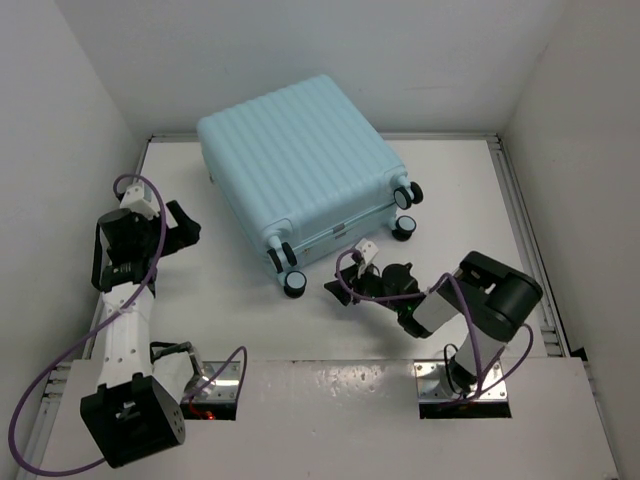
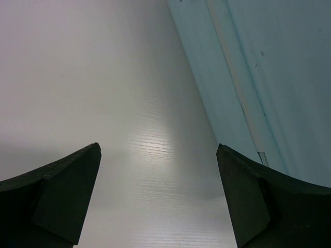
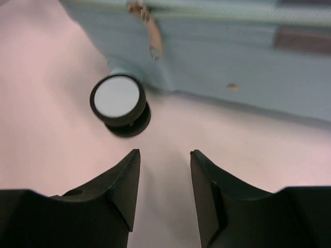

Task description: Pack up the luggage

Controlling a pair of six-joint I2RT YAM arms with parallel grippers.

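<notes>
The luggage point(image 1: 295, 160), a pale aqua ribbed hard-shell suitcase, lies flat and closed at the back middle of the white table, its black wheels toward me. My left gripper point(image 1: 188, 230) is open and empty, left of the case; in the left wrist view point(image 2: 159, 150) the case's side point(image 2: 269, 62) runs along the right. My right gripper point(image 1: 332, 288) is open and empty, low over the table just right of the near-left wheel point(image 1: 295, 284). In the right wrist view point(image 3: 164, 152) that wheel point(image 3: 118, 101) sits ahead to the left, with the case wall point(image 3: 232, 57) and a zipper pull point(image 3: 153, 39) beyond.
White walls enclose the table on the left, back and right. A metal rail point(image 1: 520, 220) runs along the right edge. Two more wheels point(image 1: 404, 210) stick out at the case's right corner. Bare table point(image 1: 240, 320) lies between the arms and the case.
</notes>
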